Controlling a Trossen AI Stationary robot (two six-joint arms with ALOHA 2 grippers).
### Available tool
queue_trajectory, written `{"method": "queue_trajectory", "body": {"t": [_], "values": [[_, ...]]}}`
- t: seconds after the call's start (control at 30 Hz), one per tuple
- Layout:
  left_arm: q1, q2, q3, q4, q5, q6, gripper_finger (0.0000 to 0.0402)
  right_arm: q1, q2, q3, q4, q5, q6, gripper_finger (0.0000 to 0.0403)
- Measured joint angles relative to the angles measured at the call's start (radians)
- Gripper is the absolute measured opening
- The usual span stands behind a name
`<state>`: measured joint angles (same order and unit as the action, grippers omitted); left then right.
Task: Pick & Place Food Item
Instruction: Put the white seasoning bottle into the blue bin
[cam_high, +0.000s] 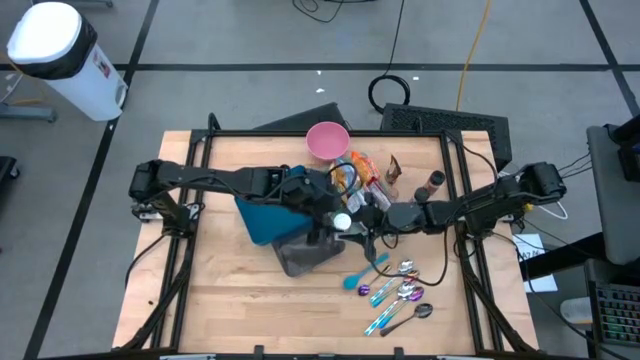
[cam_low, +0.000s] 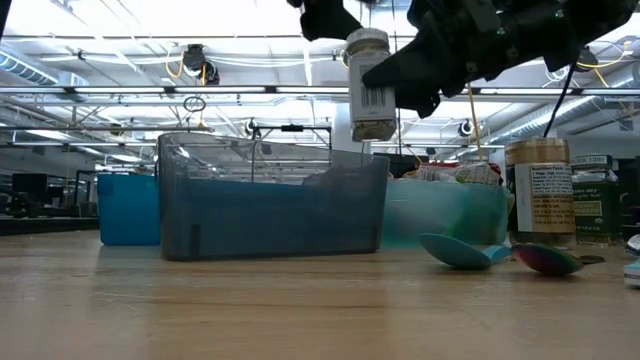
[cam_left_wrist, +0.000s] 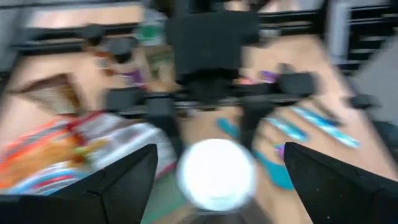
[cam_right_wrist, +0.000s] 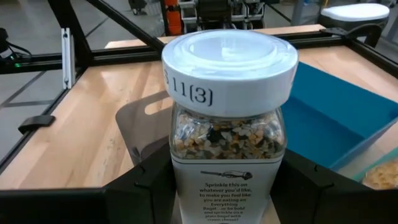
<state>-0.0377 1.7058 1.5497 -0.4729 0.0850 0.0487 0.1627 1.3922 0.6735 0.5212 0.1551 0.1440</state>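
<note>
Right gripper (cam_right_wrist: 227, 186) is clamped on the seasoning jar (cam_right_wrist: 227, 118), its two dark fingers pressed against the jar's lower sides at the label; the jar stands upright in the grasp. In the low view the jar (cam_low: 369, 85) hangs in the air, well clear of the tabletop, above the right end of the grey bin (cam_low: 272, 200). From above, its white lid (cam_high: 342, 222) shows as a bright round spot at the right edge of that bin (cam_high: 300, 255). Jar body is clear, squarish with rounded corners, filled with a coarse mix of pale and dark seeds; lid is smooth white plastic marked "11(3)"; white paper label with black print, lower lines cut off by the frame edge. Left gripper (cam_left_wrist: 214, 180) sits just beside the jar over the bins, fingers spread wide to either side of the white lid (cam_left_wrist: 216, 173); this view is heavily blurred. Grey bin is translucent, rectangular, empty as far as visible. Blue bin (cam_high: 262, 215) touches it behind, partly covered by the left arm. Wooden table (cam_high: 220, 300) shows plank grain. Pink bowl (cam_high: 327, 140), food packets (cam_high: 360, 175) and spoons (cam_high: 395, 290) lie nearby; packets are partly hidden under the arms.
</note>
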Motion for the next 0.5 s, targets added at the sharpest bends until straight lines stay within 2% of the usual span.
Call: {"method": "queue_trajectory", "body": {"t": [0.1,0.5], "values": [[0.005,0.007,0.000,-0.015,0.067,-0.022,0.0356,0.000,0.000,0.000,0.007,0.002,0.000,0.0187],[0.016,0.101,-0.001,-0.008,0.035,-0.048,0.0333,0.000,0.000,-0.001,0.015,0.004,-0.003,0.0187]]}}
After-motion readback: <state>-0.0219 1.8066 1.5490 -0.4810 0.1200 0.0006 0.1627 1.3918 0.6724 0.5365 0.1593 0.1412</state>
